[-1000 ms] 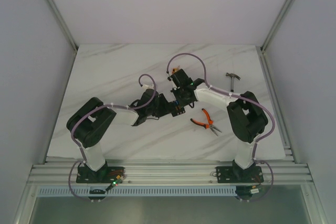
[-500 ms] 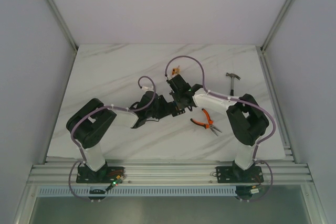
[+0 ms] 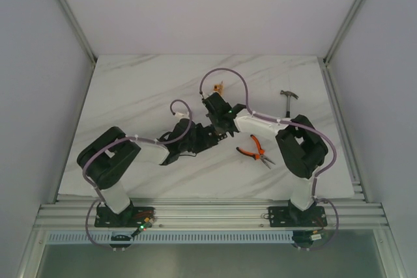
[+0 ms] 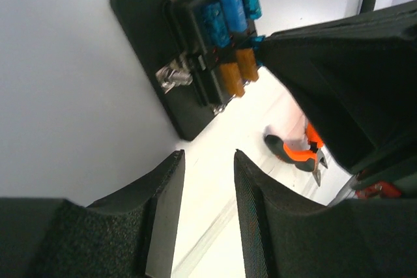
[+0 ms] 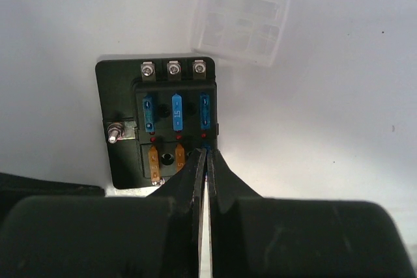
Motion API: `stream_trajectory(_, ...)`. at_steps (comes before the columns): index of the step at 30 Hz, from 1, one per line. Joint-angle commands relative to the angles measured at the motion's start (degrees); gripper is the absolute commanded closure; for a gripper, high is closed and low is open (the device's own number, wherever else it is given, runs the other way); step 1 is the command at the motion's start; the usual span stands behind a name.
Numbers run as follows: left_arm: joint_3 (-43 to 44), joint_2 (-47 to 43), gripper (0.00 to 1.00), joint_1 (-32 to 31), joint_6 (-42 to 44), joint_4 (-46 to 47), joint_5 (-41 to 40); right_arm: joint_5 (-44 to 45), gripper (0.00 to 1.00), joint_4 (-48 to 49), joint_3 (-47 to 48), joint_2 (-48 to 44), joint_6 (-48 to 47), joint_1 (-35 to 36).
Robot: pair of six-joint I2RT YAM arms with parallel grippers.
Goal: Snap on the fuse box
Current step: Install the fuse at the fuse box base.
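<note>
The fuse box (image 5: 124, 154) is a black block lying flat on the white table, with three blue fuses in its far row and two orange ones in its near row. In the left wrist view the fuse box (image 4: 146, 30) lies ahead and to the upper left. My right gripper (image 5: 206, 152) is shut, its tips resting on the box's near right fuse slot, where a sliver of blue shows. My left gripper (image 4: 208, 155) is open and empty, a short way from the box. In the top view both grippers meet at mid-table and hide the box.
A clear plastic cover (image 5: 244, 14) lies on the table just beyond the box. Orange-handled pliers (image 3: 255, 151) lie right of the grippers, also seen as pliers (image 4: 296, 151). A small hammer (image 3: 290, 96) sits at the far right, and a small orange block (image 3: 218, 86) behind the right wrist.
The right arm has drawn left and nearer, lowering its shut gripper onto the box. The left arm shifted slightly left and nearer.
</note>
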Motion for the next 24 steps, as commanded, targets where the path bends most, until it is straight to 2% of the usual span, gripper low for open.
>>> stream_trajectory(1,-3.8,-3.9,0.53,-0.3,0.6,-7.3,-3.5,-11.7,1.00,-8.4,-10.0,7.1,3.8,2.5)
stream_trajectory(7,-8.4,-14.3,0.48,-0.3,0.9,-12.2,-8.0,-10.8,0.98,-8.1,-8.2,-3.8,5.9,2.8)
stream_trajectory(13,-10.5,-25.0,0.41,-0.3,2.2,-20.1,-12.9,-8.2,0.72,-7.3,-5.3,-9.9,6.8,3.0)
stream_trajectory(18,-10.6,-31.6,0.31,0.5,4.8,-26.0,-16.8,-5.6,0.43,-5.8,-2.2,-12.8,6.3,2.2)
stream_trajectory(21,-10.5,-35.0,0.24,1.8,6.9,-29.0,-18.5,-3.6,0.29,-4.0,0.0,-11.6,6.0,0.0)
stream_trajectory(24,-10.2,-37.6,0.12,3.6,9.0,-31.9,-20.3,-3.3,0.23,-1.0,2.1,-8.6,5.9,-2.8)
